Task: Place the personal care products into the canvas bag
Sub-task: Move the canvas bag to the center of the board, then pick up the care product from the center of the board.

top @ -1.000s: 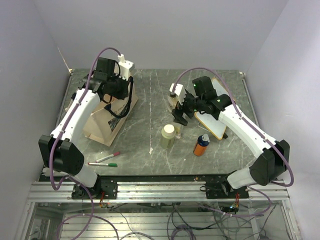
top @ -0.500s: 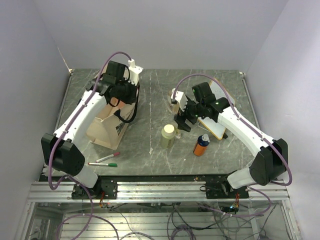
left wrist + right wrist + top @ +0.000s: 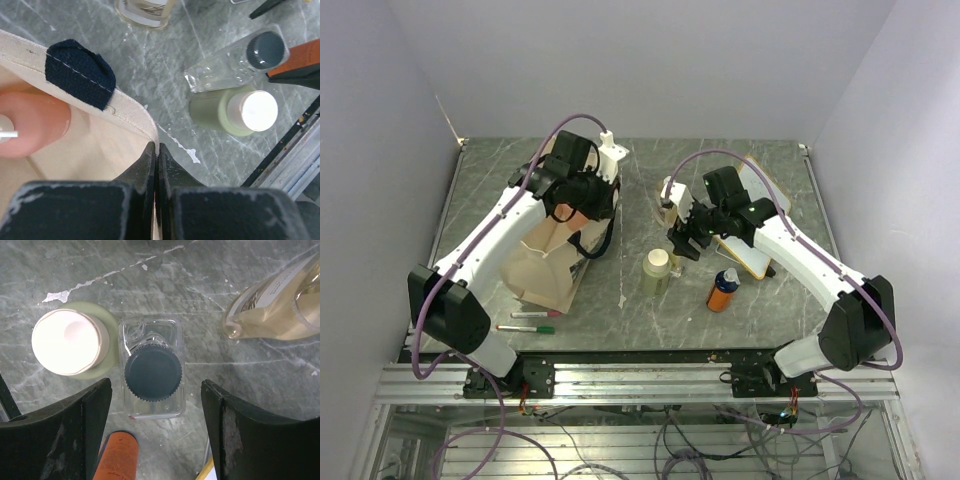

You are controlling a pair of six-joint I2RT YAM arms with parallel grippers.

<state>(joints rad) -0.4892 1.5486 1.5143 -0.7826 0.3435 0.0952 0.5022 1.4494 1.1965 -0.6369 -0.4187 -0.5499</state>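
Note:
The canvas bag (image 3: 542,268) stands at the left, and my left gripper (image 3: 592,205) is shut on its rim (image 3: 131,114) beside a navy strap (image 3: 79,73). A salmon-pink bottle (image 3: 31,125) lies inside the bag. My right gripper (image 3: 156,405) hangs open over the upright clear bottle with the black cap (image 3: 152,372), one finger on each side and neither touching it. The pale green bottle (image 3: 70,342) stands close to the clear one's left in the right wrist view. The amber bottle (image 3: 667,200) stands behind them and the orange bottle (image 3: 723,290) in front.
A wood-framed whiteboard (image 3: 752,240) lies under the right forearm. Red and green markers (image 3: 533,321) lie by the table's near edge, in front of the bag. The green, clear and orange bottles stand close together (image 3: 235,110).
My left arm has swung right, pulling the bag's rim toward the table's middle and tilting the bag. My right gripper has shifted slightly over the clear bottle and its jaws have narrowed a little.

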